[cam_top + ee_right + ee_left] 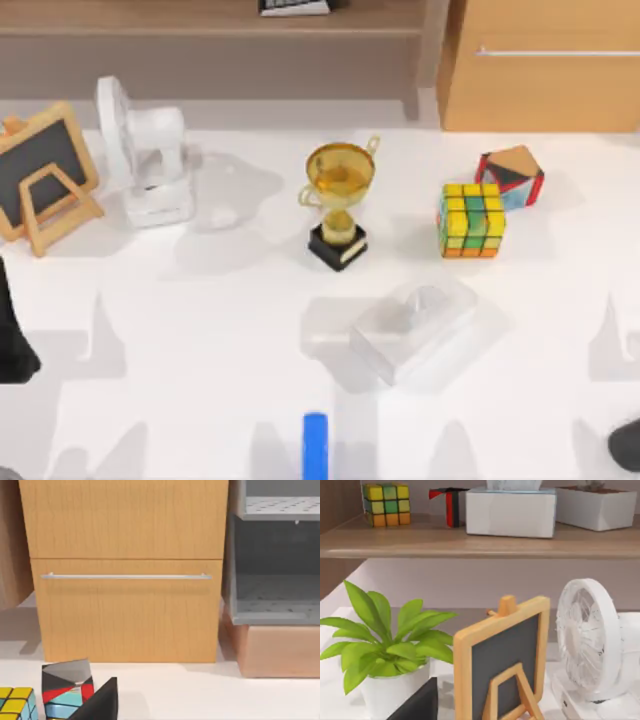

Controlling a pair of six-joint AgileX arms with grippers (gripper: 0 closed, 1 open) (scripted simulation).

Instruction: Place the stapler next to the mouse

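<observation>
White worktop point(180, 330) below my shelf point(470, 542) and cabinet point(125, 570): stapler point(315, 445) at near edge, centre; my hands, parked at either side edge, state indiscernible.

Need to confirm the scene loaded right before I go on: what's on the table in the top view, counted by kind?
Stapler: 1
Mouse: 1
Trophy: 1
Puzzle cubes: 2 (Rubik's cube, skewed cube)
Fan: 1
Chalkboard: 1
Tissue box: 1
Total: 8
</observation>
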